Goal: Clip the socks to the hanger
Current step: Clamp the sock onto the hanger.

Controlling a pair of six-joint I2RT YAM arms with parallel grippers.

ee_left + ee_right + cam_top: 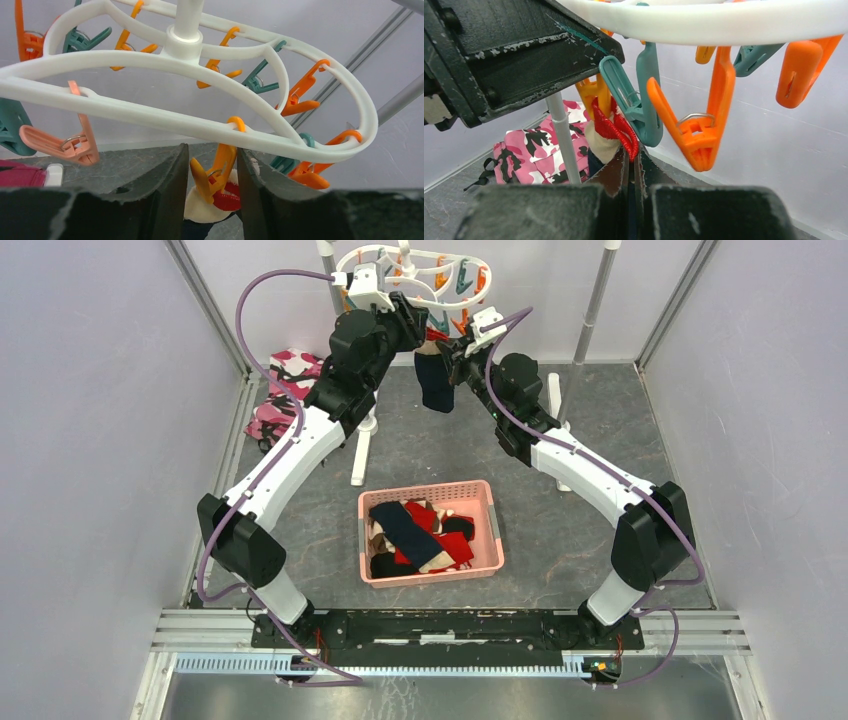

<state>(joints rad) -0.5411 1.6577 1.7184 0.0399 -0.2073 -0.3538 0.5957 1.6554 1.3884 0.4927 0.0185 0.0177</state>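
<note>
The white oval hanger (415,275) hangs at the back centre with orange and teal clips. A navy sock (436,380) with a beige band and red cuff hangs below it. My right gripper (632,152) is shut on the red cuff (621,131), holding it up at an orange clip (594,95). My left gripper (212,150) is open, its fingers (170,185) on either side of that orange clip (220,167), whose lower end sits on the cuff (227,195). In the top view the left gripper (418,318) and right gripper (452,345) meet under the hanger. More socks (420,530) lie in the basket.
A pink basket (488,502) stands mid-table. A pink camouflage cloth (285,390) lies at the back left and also shows in the right wrist view (534,150). Grey rack poles (595,300) and the rack's white foot (360,455) stand near the arms. Walls enclose the sides.
</note>
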